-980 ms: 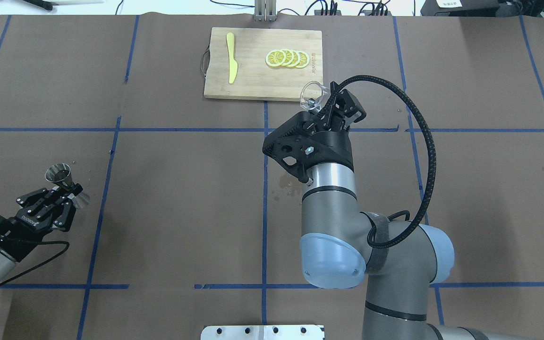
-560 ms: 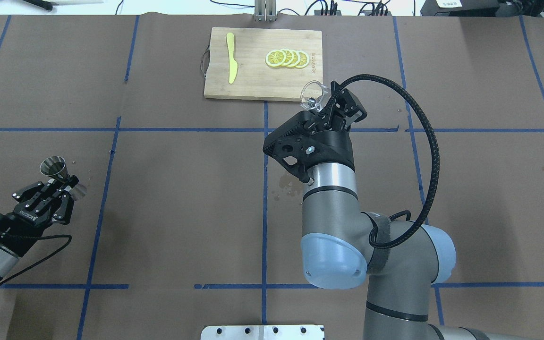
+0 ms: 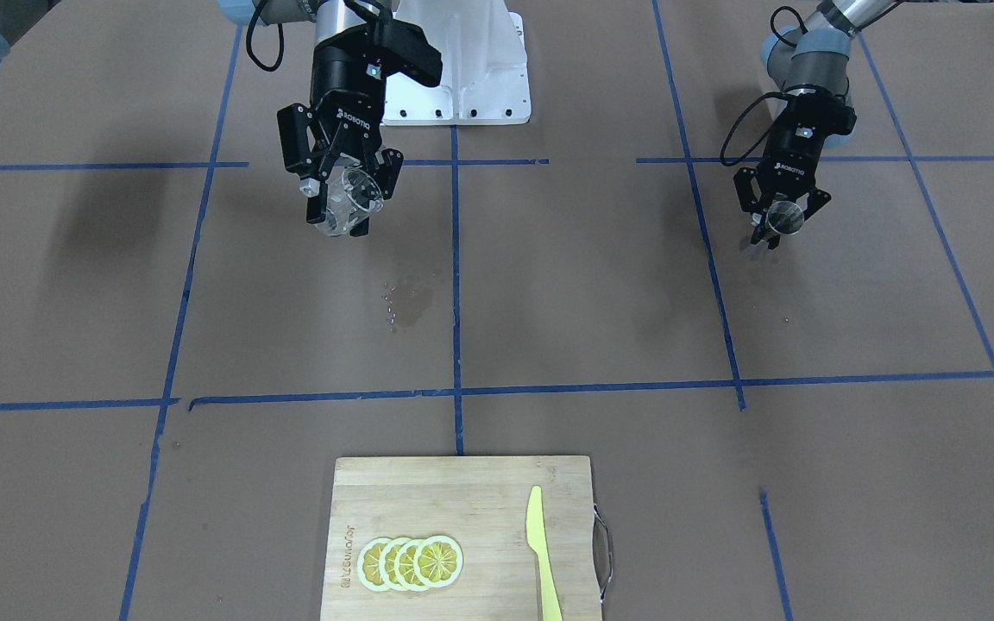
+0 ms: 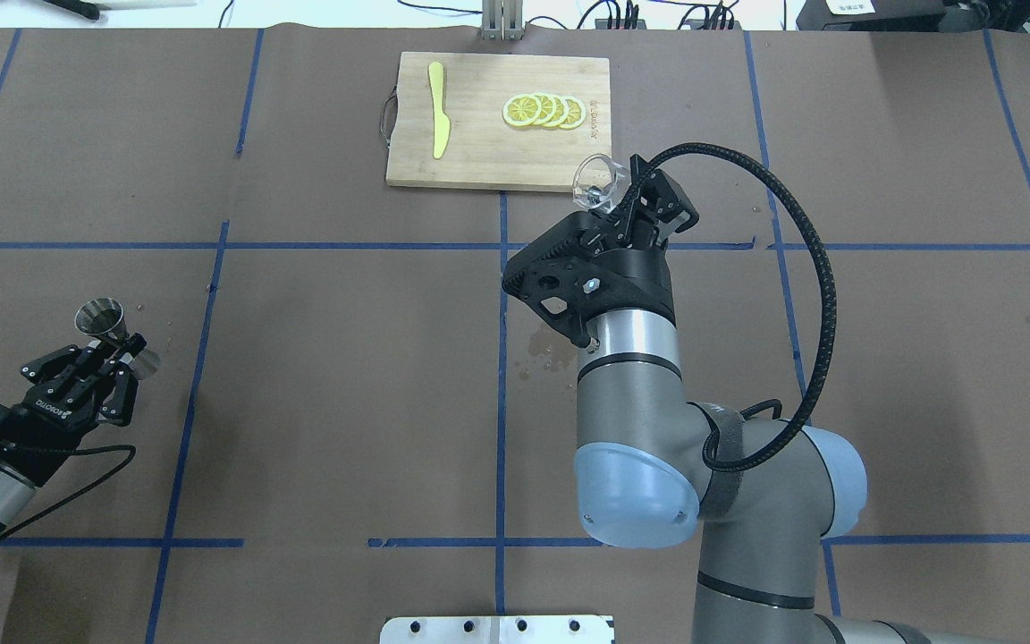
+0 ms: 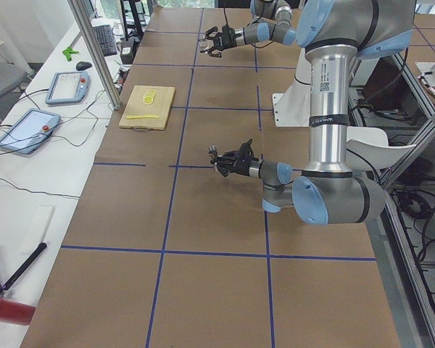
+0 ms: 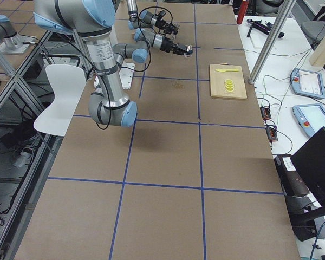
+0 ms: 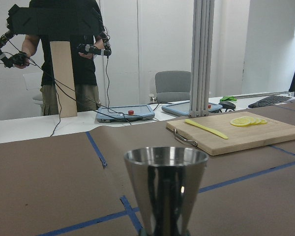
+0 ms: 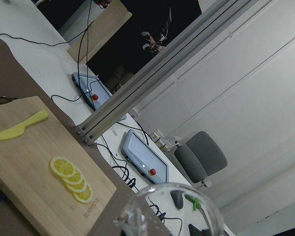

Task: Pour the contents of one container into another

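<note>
Right hand (image 4: 612,200), at the centre of the overhead view, is pinching a clear glass (image 4: 594,173) between its fingers. The glass is tilted, its open mouth turned toward the top of the frame, and its rim overlaps the lower right edge of a wooden cutting board (image 4: 479,152) in that view. The side view shows the glass held up off the brown surface (image 4: 345,358).

Left hand (image 4: 124,351), at the lower left of the overhead view and well apart from the right one, is closed around the narrow waist of a metal jigger (image 4: 102,318). In its wrist view the jigger stands upright with the upper cup's mouth open to the top.

On the board, at the top centre, a yellow knife (image 4: 437,109) lies to the left of a row of overlapping lemon slices (image 4: 544,110). A small wet stain (image 4: 544,349) marks the surface just left of the right arm.
</note>
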Motion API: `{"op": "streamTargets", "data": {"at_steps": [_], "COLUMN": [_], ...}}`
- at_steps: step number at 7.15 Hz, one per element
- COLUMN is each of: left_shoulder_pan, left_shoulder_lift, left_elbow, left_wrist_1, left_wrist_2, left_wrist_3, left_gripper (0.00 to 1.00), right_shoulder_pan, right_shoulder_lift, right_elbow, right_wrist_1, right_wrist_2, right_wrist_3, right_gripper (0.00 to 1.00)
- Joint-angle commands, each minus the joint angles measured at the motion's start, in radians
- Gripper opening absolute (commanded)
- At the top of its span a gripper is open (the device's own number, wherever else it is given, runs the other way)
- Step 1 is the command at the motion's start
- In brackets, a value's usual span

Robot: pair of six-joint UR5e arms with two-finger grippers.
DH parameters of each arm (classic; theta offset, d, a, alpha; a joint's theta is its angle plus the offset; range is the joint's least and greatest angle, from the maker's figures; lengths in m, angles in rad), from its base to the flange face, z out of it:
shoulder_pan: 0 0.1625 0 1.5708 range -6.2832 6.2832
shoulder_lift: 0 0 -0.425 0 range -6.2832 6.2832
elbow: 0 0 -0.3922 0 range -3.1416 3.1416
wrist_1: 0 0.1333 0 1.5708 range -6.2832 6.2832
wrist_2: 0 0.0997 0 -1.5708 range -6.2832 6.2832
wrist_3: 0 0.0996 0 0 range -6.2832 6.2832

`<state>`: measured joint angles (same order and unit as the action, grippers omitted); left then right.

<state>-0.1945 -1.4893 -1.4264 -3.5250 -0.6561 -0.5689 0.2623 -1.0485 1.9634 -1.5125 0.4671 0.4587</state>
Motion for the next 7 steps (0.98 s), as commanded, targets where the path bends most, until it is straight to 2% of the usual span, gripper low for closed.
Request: {"op": "streamTargets", "data": {"at_steps": [1,7], "left_shoulder_pan": [0.000,0.001], "left_shoulder_lift": [-0.023,-0.039], "left_elbow": [0.024,0.037], "left_wrist_1": [0.000,0.000], "left_wrist_2": [0.001,-0.011], "left_wrist_3": [0.000,0.003], "left_gripper": [0.00,0.00], "right_shoulder_pan": [0.000,0.000], "right_shoulder_lift": [-0.004,-0.010], "right_elbow": [0.000,0.005], "right_wrist_1": [0.000,0.000], "right_wrist_2": [-0.001,-0.001], "right_wrist_3": [0.000,0.000], "right_gripper": [0.00,0.00]}}
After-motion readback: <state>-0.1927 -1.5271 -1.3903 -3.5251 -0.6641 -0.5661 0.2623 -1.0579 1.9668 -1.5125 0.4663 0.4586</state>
